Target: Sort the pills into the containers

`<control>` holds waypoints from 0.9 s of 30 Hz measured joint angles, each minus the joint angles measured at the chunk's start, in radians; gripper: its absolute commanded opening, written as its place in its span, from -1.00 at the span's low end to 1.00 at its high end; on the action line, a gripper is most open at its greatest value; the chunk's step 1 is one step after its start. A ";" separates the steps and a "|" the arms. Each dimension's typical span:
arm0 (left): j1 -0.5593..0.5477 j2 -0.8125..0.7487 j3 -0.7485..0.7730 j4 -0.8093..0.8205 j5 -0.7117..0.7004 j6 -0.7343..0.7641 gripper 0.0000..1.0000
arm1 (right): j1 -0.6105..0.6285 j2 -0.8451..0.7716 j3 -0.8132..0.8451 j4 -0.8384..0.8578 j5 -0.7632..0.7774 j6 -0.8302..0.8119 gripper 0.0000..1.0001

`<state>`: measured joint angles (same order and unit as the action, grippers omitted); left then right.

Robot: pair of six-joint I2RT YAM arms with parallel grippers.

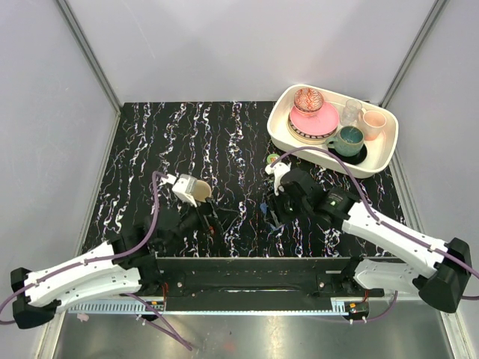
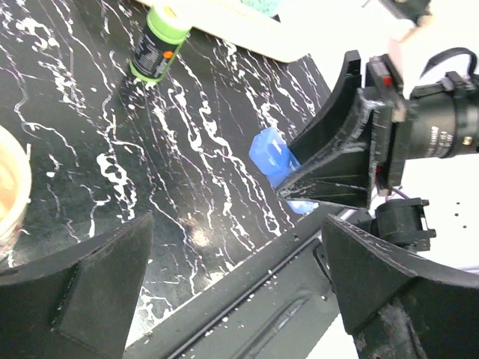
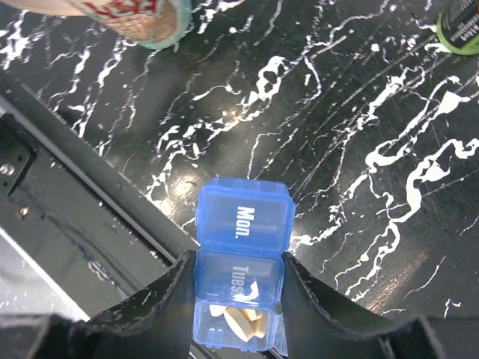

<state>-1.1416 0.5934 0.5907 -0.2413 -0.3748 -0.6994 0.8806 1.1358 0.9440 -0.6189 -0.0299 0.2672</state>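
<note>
While the right gripper (image 3: 238, 295) clamps the blue pill box (image 3: 243, 224) at the near middle of the table (image 1: 150, 149), we see beige pills (image 3: 236, 323) in its nearest, open compartment; "Mon." is lidded, so we judge sorting partly done. The left gripper (image 2: 238, 224) has its fingers apart and empty, with the beige mug (image 2: 9, 187) just left. Farther off, a green bottle (image 2: 156, 51) and the dish tray (image 1: 278, 126) block nothing

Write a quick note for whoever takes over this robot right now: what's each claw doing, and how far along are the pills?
Left gripper: open, empty, beside the beige mug.
Right gripper: shut on the blue pill box.
Done: beige pills lie in the compartment past Tues.
Left: Mon. lid closed, contents unseen; whether pills remain elsewhere cannot be told.
</note>
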 measured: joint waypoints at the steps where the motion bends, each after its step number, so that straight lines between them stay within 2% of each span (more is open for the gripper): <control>1: 0.021 0.011 0.007 0.000 0.030 -0.007 0.98 | 0.008 -0.009 0.009 -0.013 -0.008 -0.010 -1.00; 6: 0.140 0.074 0.014 0.037 0.216 -0.063 0.98 | 0.051 -0.069 0.042 -0.085 -0.036 -0.064 -1.00; 11: 0.155 0.085 -0.023 0.110 0.344 -0.127 0.98 | 0.116 -0.116 0.078 -0.143 -0.040 -0.103 -1.00; 19: 0.156 0.166 -0.031 0.246 0.430 -0.191 0.98 | 0.242 -0.119 0.131 -0.172 -0.013 -0.142 -1.00; 27: 0.156 0.245 -0.053 0.378 0.501 -0.242 0.97 | 0.332 -0.094 0.166 -0.187 0.084 -0.167 -1.00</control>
<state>-0.9852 0.8383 0.5381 0.1371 0.1261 -0.9417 1.2129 1.0420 1.1103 -0.8055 0.0540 0.1001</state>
